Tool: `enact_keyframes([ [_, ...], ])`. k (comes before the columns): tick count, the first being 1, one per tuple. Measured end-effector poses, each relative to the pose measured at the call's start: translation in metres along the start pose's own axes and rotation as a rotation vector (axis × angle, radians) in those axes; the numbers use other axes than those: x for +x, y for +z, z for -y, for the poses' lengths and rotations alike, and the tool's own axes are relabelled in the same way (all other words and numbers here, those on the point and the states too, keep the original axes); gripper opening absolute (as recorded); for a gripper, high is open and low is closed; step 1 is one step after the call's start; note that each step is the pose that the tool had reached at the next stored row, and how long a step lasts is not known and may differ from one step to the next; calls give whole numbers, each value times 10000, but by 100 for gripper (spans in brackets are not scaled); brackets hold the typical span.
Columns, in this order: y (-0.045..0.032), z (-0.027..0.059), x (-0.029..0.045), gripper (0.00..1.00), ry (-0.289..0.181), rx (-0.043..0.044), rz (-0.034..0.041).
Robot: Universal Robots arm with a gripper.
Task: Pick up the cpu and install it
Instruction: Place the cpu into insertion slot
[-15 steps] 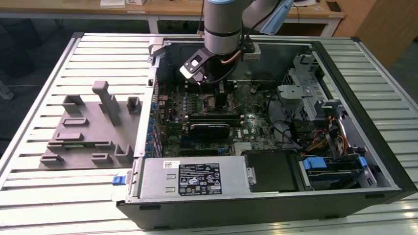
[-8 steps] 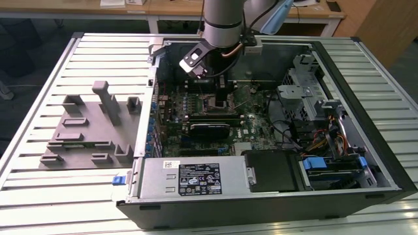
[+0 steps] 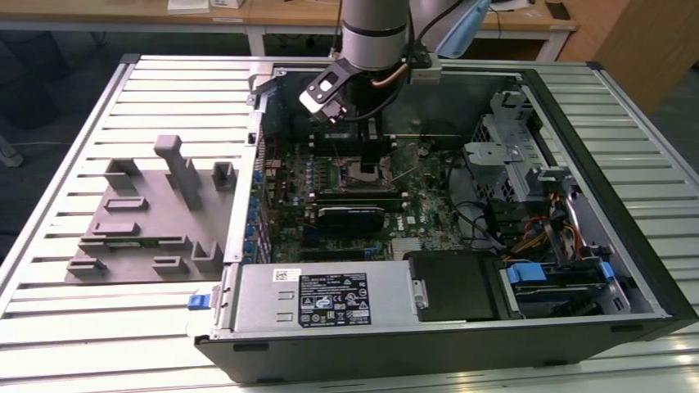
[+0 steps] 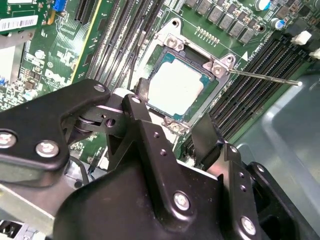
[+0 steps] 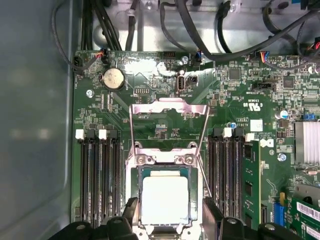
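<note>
I have the gripper (image 3: 366, 137) down inside the open computer case (image 3: 437, 356), over the far part of the motherboard (image 3: 290, 237). The cpu (image 5: 165, 200) lies flat in the socket (image 4: 170, 42), pale metal top up, its edges running parallel with the socket's edges. The gripper's fingers are spread wide and hold nothing. In the second wrist view one finger (image 4: 141, 92) sits just beside one edge of the chip and the other finger (image 4: 204, 131) stands clear beyond the opposite edge. I cannot tell whether either one touches it. The socket's load plate (image 5: 169, 103) is swung up and open, and its thin lever (image 4: 265, 76) sticks out sideways over the memory slots (image 5: 97, 175). These slots line both flanks of the socket, so room beside the fingers is tight. Past one bank there is only the case's bare grey wall (image 5: 35, 125). Black cables (image 5: 200, 25) crowd the board's edge beyond the load plate. The grey tray (image 3: 142, 213) sits on the slatted table (image 3: 65, 106), well apart to the exterior view's left of the case.
</note>
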State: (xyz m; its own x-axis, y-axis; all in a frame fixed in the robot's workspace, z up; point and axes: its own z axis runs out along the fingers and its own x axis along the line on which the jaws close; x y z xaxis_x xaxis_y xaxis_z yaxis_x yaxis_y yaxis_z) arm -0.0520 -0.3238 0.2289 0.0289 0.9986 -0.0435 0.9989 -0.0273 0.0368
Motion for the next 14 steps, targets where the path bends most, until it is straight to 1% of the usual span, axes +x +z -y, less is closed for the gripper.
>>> enact_keyframes([
  [5, 0, 0, 0, 62, 0, 0, 1],
  [7, -1, 0, 0, 60, 0, 0, 2],
  [9, -1, 0, 0, 47, 0, 0, 1],
  [10, -1, 0, 0, 47, 0, 0, 1],
  [11, -1, 0, 0, 42, 0, 0, 2],
  [12, -1, 0, 0, 42, 0, 0, 1],
  [14, -1, 0, 0, 30, 0, 0, 1],
])
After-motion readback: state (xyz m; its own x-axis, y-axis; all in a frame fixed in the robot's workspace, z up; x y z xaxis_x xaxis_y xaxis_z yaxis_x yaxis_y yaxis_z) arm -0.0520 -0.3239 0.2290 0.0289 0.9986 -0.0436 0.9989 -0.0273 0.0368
